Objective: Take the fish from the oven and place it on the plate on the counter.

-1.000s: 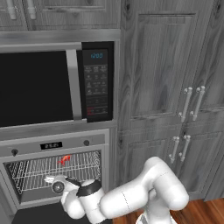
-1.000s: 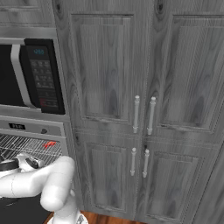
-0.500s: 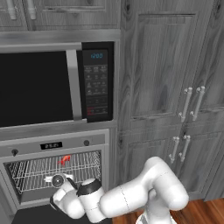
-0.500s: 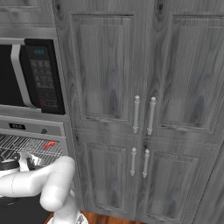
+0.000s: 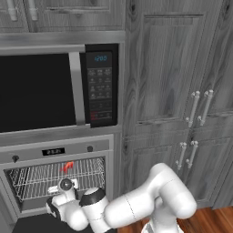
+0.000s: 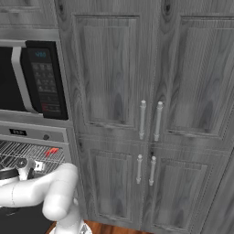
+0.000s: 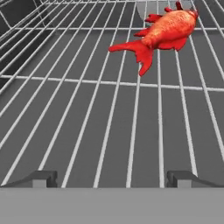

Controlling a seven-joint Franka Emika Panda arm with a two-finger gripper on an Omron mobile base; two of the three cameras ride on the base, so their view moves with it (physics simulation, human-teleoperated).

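Inside the oven, the gripper hovers just above the wire rack with its jaws spread wide and nothing between them. Further back on that same rack, ahead and a little to the right, the fish lies flat, well apart from the fingertips.

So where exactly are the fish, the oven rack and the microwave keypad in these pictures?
fish [image 7: 168, 31]: hand view, on the middle of its red-orange body.
oven rack [image 7: 109, 113]: hand view, on the wires in front of the fish.
microwave keypad [image 5: 100, 93]: left base view, on the button panel right of the dark door.
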